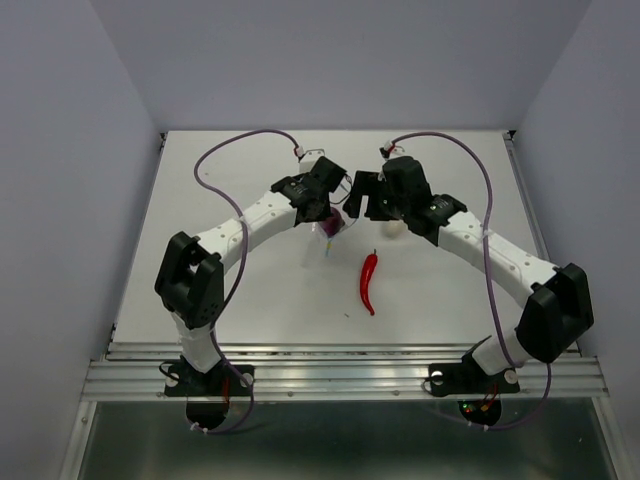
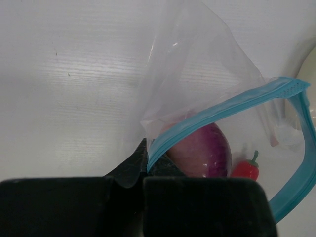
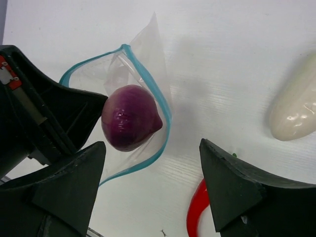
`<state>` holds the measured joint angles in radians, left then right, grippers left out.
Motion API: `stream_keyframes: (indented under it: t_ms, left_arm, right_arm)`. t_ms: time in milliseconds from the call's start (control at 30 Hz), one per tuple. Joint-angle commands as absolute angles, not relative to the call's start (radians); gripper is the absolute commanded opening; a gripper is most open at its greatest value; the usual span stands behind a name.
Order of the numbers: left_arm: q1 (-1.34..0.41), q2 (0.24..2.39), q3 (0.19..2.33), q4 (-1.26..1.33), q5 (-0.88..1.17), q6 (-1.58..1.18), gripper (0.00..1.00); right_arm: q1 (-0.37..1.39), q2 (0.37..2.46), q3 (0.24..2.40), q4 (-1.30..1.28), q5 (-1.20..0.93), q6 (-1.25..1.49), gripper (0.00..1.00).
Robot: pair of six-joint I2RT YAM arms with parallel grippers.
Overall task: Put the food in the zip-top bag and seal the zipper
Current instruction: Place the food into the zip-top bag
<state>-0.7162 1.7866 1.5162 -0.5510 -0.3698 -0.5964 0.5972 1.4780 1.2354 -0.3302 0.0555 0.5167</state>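
My left gripper is shut on the light-blue zipper of the clear zip-top bag and holds its mouth open above the table. The purple-red onion sits inside the bag, within the ring of the zipper; it also shows in the left wrist view. My right gripper is open and empty, just in front of the bag's mouth. The red chili lies on the table in front of the bag. The white radish lies to the right, partly under my right arm.
The white table is walled by grey panels on three sides. A metal rail with both arm bases runs along the near edge. Purple cables loop over the arms.
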Motion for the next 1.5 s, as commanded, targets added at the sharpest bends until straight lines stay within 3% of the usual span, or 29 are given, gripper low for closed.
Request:
stream_keyframes:
  t_ms: [0,67,133,167,200,233,300,333,367,567,967,1000,1200,1267,1300,1333,1400,1433,1467]
  left_arm:
    - [-0.715,1.718,1.499,-0.52,-0.37,-0.594,0.0]
    - [-0.713,1.713,1.496,-0.514,-0.365,-0.594,0.0]
    - [-0.713,1.709,1.494,-0.511,-0.359,-0.592,0.0]
    - [-0.713,1.707,1.494,-0.509,-0.356,-0.592,0.0]
    - [-0.713,1.704,1.494,-0.506,-0.353,-0.586,0.0]
    - [-0.713,1.704,1.494,-0.503,-0.353,-0.586,0.0]
    - [-0.713,1.704,1.496,-0.509,-0.36,-0.578,0.0]
    - [-0.71,1.704,1.499,-0.515,-0.373,-0.577,0.0]
    - [-0.709,1.709,1.5,-0.521,-0.386,-0.575,0.0]
    - [-0.693,1.732,1.525,-0.615,-0.503,-0.578,0.0]
    - [-0.681,1.756,1.525,-0.615,-0.499,-0.597,0.0]
    - [-0.683,1.758,1.517,-0.603,-0.462,-0.592,0.0]
    - [-0.683,1.762,1.514,-0.526,-0.371,-0.561,0.0]
    - [-0.683,1.775,1.532,-0.532,-0.376,-0.564,0.0]
    - [-0.683,1.779,1.532,-0.534,-0.376,-0.566,0.0]
    - [-0.683,1.789,1.539,-0.537,-0.376,-0.568,0.0]
    - [-0.683,1.796,1.543,-0.543,-0.377,-0.568,0.0]
    - [-0.683,1.799,1.546,-0.543,-0.379,-0.568,0.0]
    - [-0.683,1.807,1.548,-0.545,-0.379,-0.568,0.0]
  right_arm:
    - [0.591,1.496,1.261,-0.344,0.098,0.526,0.81]
    - [0.591,1.526,1.267,-0.342,0.086,0.531,0.8]
    - [0.591,1.551,1.278,-0.344,0.078,0.532,0.71]
    - [0.591,1.561,1.29,-0.344,0.081,0.531,0.62]
    - [0.591,1.581,1.295,-0.344,0.086,0.528,0.41]
    - [0.591,1.588,1.301,-0.344,0.09,0.523,0.3]
    - [0.591,1.591,1.321,-0.362,0.139,0.505,0.14]
    - [0.591,1.588,1.33,-0.376,0.17,0.491,0.01]
    - [0.591,1.585,1.338,-0.393,0.243,0.477,0.01]
    - [0.591,1.555,1.39,-0.514,0.449,0.43,0.01]
    - [0.591,1.563,1.393,-0.49,0.33,0.41,0.01]
    - [0.591,1.565,1.391,-0.479,0.298,0.4,0.08]
    - [0.591,1.595,1.394,-0.404,0.078,0.38,0.27]
    - [0.591,1.614,1.416,-0.393,0.055,0.387,0.46]
    - [0.591,1.614,1.416,-0.391,0.049,0.387,0.46]
    - [0.591,1.617,1.423,-0.388,0.041,0.387,0.55]
    - [0.591,1.624,1.449,-0.383,0.023,0.377,0.6]
    - [0.591,1.626,1.46,-0.383,0.02,0.365,0.72]
    - [0.591,1.626,1.479,-0.383,0.02,0.362,0.78]
